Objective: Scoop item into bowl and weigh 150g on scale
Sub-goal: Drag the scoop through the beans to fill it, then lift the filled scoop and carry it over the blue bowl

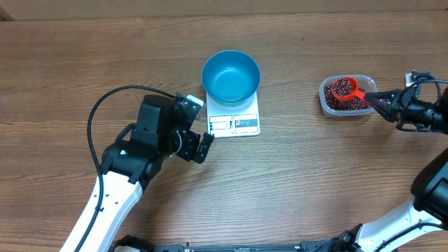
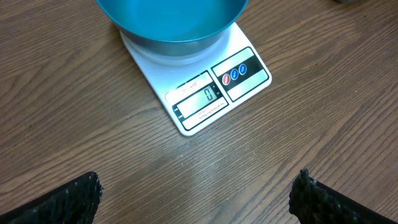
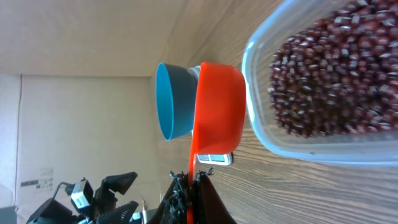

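Observation:
The blue bowl point(image 1: 231, 75) stands empty on the white scale point(image 1: 241, 124), whose display point(image 2: 200, 101) reads 0. Dark red-brown beans point(image 1: 352, 104) fill a clear plastic tub point(image 1: 327, 103) at the right. My right gripper point(image 1: 379, 101) is shut on the handle of a red scoop point(image 1: 344, 89), which holds beans at the tub's left side. In the right wrist view the scoop point(image 3: 217, 106) hangs beside the tub point(image 3: 311, 152), with the bowl point(image 3: 171, 102) behind it. My left gripper point(image 1: 199, 127) stands open and empty just left of the scale, its fingertips point(image 2: 68, 202) wide apart.
Bare wood-grain table surrounds the scale. A black cable point(image 1: 105, 105) loops off the left arm. The table's far edge runs along the top of the overhead view.

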